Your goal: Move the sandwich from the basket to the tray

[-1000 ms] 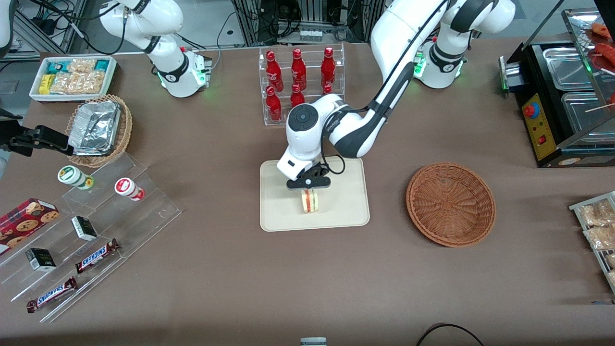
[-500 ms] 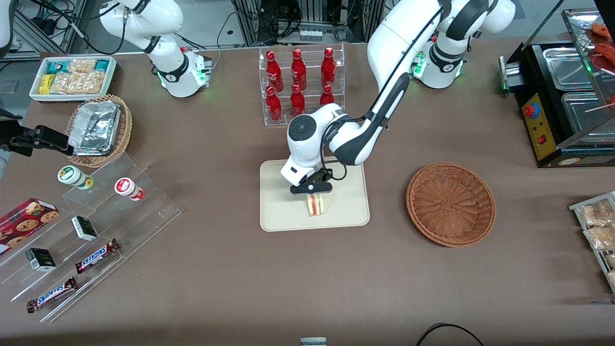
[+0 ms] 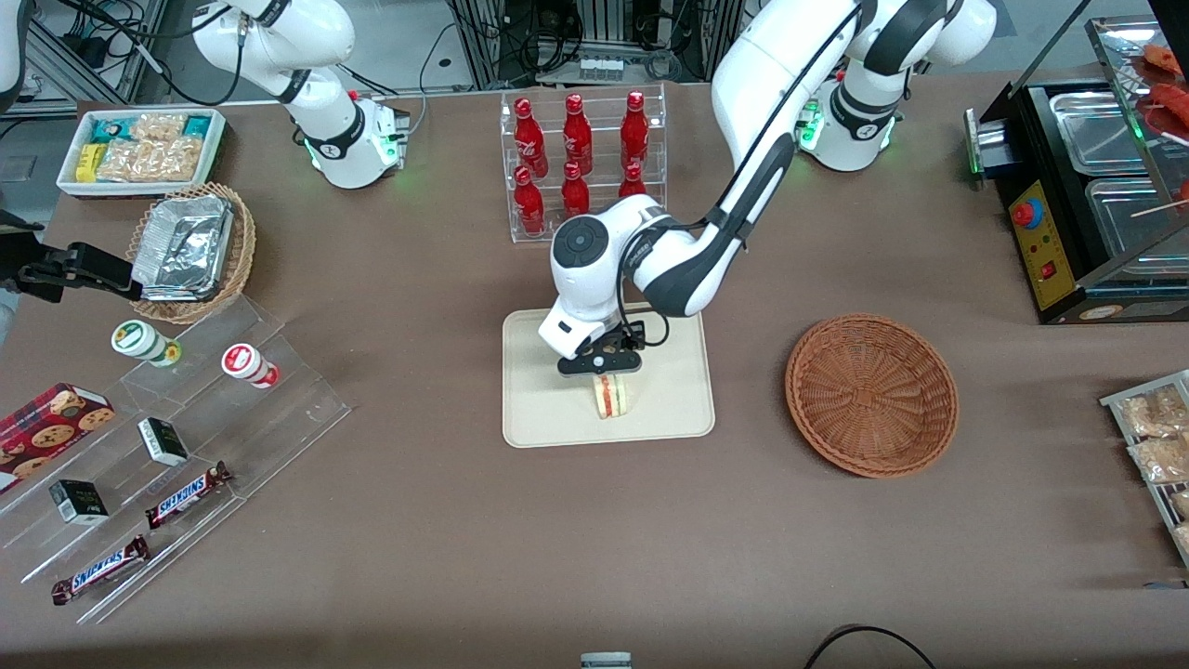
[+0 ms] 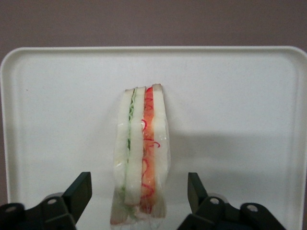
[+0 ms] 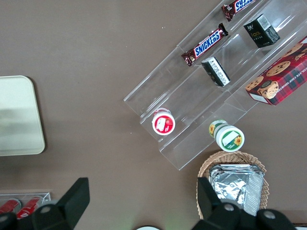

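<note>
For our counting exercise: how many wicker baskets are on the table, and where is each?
2. The reddish-brown basket sits empty beside the tray, toward the working arm's end. The lighter tan basket holds a foil container, toward the parked arm's end.

You have a wide table (image 3: 446,557) covered in dull brown cloth, lit evenly with soft shadows. Toward the parked arm's end, a clear stepped acrylic stand (image 3: 176,437) sits on it. Toward the working arm's end stands a black appliance (image 3: 1077,186) with steel pans. Past the table's edge farthest from you are metal racks and cables (image 3: 594,37).
</note>
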Robot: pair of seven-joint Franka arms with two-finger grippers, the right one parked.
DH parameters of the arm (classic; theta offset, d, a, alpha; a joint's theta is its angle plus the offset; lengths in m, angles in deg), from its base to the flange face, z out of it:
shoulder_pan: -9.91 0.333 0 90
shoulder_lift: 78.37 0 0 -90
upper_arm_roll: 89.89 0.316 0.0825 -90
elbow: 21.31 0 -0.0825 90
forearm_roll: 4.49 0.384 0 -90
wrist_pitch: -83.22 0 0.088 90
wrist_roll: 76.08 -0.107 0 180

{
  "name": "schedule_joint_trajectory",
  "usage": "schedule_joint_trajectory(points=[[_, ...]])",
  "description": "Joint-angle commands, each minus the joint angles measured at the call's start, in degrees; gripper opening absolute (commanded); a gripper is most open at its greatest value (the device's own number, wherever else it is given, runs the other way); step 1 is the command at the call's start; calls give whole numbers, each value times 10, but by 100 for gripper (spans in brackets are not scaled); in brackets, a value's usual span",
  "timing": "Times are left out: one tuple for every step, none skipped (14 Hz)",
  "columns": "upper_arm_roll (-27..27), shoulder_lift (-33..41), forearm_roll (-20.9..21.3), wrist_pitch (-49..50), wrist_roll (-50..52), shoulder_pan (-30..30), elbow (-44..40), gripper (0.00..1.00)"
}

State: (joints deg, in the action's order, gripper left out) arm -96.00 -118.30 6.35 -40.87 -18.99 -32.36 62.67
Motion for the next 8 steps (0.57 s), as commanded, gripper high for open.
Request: schedule_joint_trajectory(points=[[2, 74, 0, 78, 10, 10, 6, 100], [3, 102, -4, 110, 7, 14, 6, 100], [2, 127, -22, 126, 3, 34, 7, 100], [2, 151, -41, 133, -5, 55, 10, 100], [2, 170, -45, 140, -16, 67, 10, 100], [2, 186, -46, 157, -22, 76, 9, 100], [2, 202, -46, 180, -26, 86, 9, 100], [3, 221, -45, 207, -30, 103, 9, 100]])
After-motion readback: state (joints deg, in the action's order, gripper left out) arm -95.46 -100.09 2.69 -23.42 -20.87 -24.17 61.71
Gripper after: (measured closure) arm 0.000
